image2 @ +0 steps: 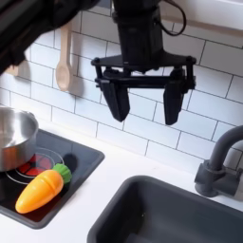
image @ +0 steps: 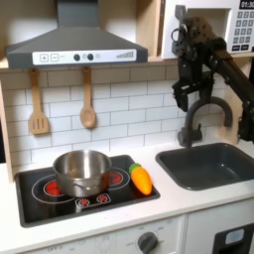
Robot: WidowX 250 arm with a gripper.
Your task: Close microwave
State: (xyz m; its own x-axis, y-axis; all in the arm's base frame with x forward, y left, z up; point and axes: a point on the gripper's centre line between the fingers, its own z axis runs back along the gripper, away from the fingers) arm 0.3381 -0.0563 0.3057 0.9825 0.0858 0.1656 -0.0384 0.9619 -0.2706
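a: where's the white toy microwave in its light-wood cabinet (image: 223, 30)?

b: up at the top right corner of the first exterior view. you can see its white keypad with the digital display (image: 243, 30) at the far right edge, and the white recessed panel of the door just to the left of it, partly covered by the black arm.

a: and the black gripper (image2: 143, 100)?

b: in the second exterior view it hangs fingers-down in front of the white tiled wall (image2: 214, 104), jaws spread wide with nothing between them. in the first exterior view the gripper (image: 191, 103) sits above the grey curved tap (image: 211, 111) and the dark grey sink basin (image: 213, 166).

a: so which way is the door from the jaws?

b: up. the microwave lies well above the fingertips, and a little to the first exterior view's right. the door's long edge runs vertical, as far as i can judge. i can't tell how far the door stands open, since the arm hides it.

a: so the move would be?

b: my guess: raise the gripper to door height and push the door in toward the cabinet.
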